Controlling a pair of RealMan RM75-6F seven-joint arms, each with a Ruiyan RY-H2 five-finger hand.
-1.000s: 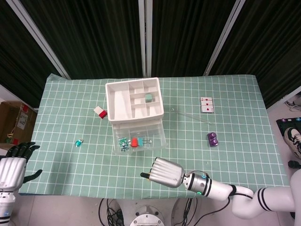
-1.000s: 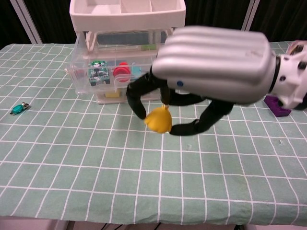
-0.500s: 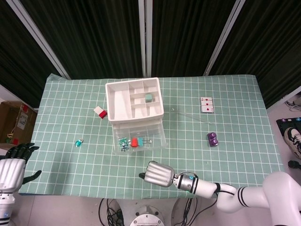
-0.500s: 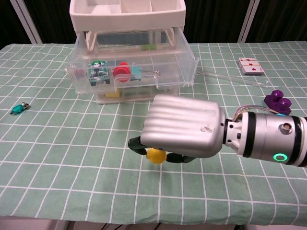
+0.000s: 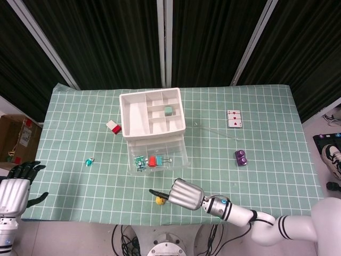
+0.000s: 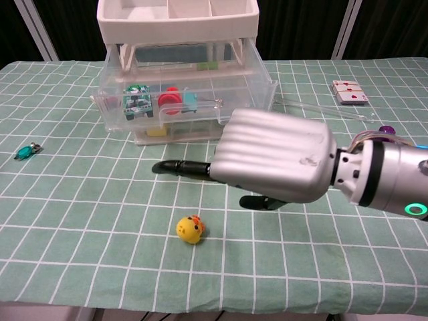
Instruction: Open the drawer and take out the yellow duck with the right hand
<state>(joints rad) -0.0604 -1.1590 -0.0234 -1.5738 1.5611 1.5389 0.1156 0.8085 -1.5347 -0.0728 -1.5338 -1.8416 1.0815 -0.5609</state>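
Change: since half a second ago your right hand has let go of the yellow duck and lifted; the duck now sits free on the surface.
Right hand: fingers spread, one stretched out toward the left, nothing held; it hovers just above and behind the duck.
Duck: upright on the green checked cloth near the front edge, well clear of the drawer, which stands pulled open.
Left hand: off the front left corner, fingers apart, holding nothing.
Step in hand: the task looks all but done, so draw your right hand up and back without sweeping low, or a finger may knock the duck over the near edge.
Nearby: small teal clip far left, playing cards and purple block to the right; none of them blocks your retreat.
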